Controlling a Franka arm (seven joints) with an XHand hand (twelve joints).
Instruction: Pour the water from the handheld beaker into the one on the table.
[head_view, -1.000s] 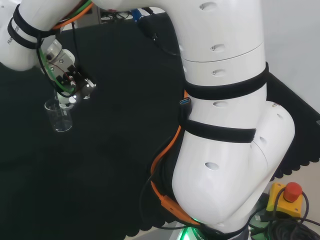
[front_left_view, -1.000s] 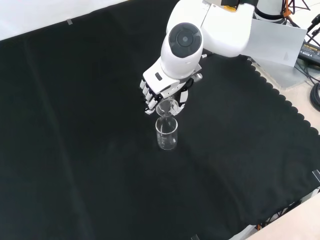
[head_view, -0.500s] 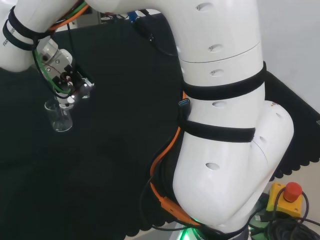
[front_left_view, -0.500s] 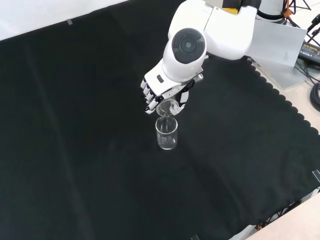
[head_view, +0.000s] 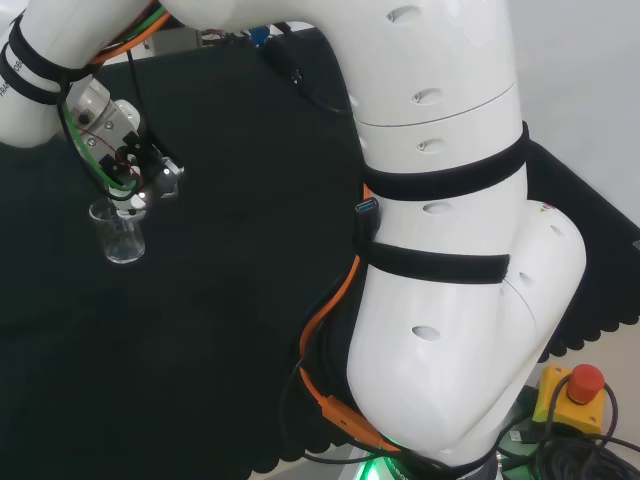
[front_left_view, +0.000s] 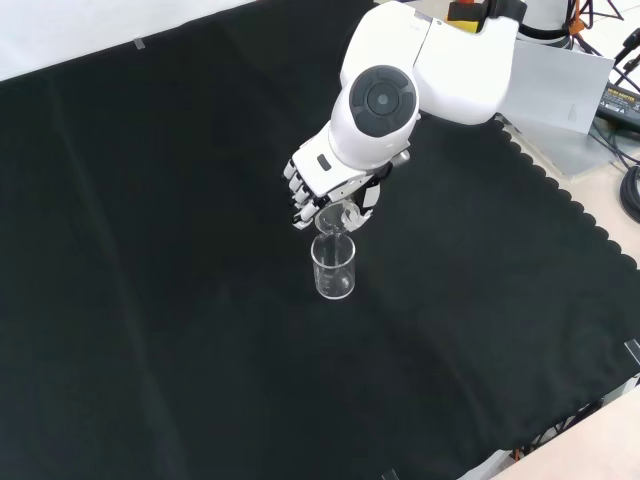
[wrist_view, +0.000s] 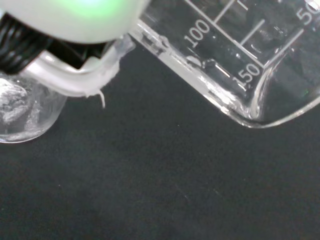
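A clear glass beaker (front_left_view: 334, 268) stands upright on the black cloth; in the head view this table beaker (head_view: 121, 234) sits at the left. Directly above it my hand (front_left_view: 318, 188) has its fingers curled round a second clear beaker (front_left_view: 333, 214), tipped steeply with its lip over the standing beaker's mouth. In the head view the hand (head_view: 135, 165) hangs just above the standing beaker's rim. The wrist view shows the held beaker (wrist_view: 235, 55) close up, its printed scale and closed base over the cloth, and the standing beaker (wrist_view: 22, 112) with water in its bottom.
The arm's big white links (head_view: 440, 230) stand at the right of the head view, and a white link with a round grey cap (front_left_view: 385, 100) rises behind the hand in the front view. The cloth's scalloped edge (front_left_view: 560, 190) runs along the right. A red stop button (head_view: 583, 385) sits at the head view's lower right.
The wrist link has swung slightly, to the right in the front view and to the left in the head view. The held beaker stays tipped over the standing one.
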